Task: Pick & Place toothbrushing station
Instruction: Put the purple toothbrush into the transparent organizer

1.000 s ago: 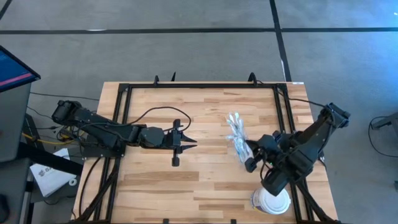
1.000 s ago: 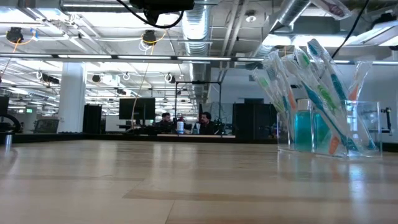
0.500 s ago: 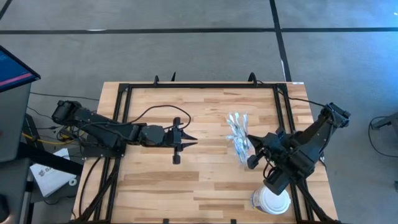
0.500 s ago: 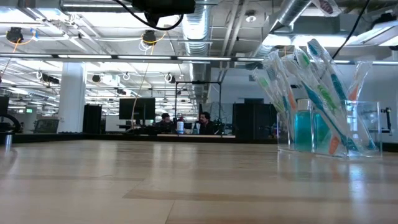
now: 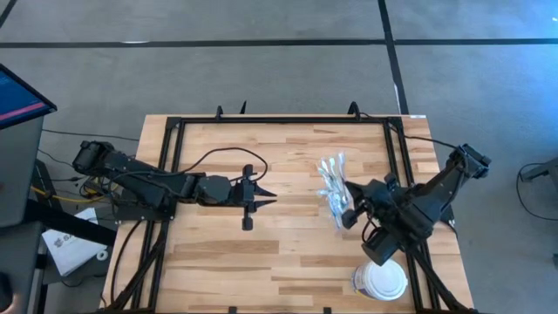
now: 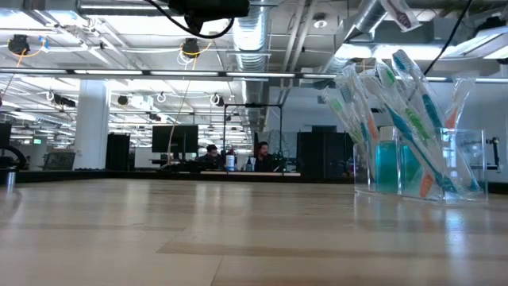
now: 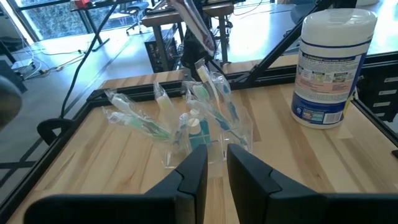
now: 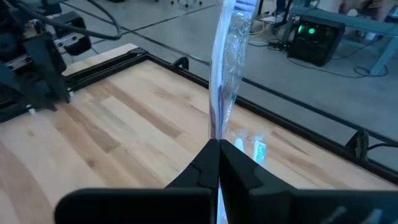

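Because wrappers overlap, toothbrushes [image 7: 205,102] in the clear cup [image 7: 205,146] cannot be counted; the cup stands right of table [image 5: 288,253] centre. One white container [image 5: 384,281] is partly hidden by the right arm. Right gripper [image 5: 351,209] is clamped on one wrapped toothbrush [image 8: 227,56] over the cup. Left gripper [image 5: 268,199] fingers are seen slightly apart.

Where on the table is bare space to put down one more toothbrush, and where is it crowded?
Bare wood lies between the left gripper and the clear cup, also along the table's front edge. It is crowded on the right: the cup full of toothbrushes, the right gripper shut on a wrapped toothbrush, and the white container.
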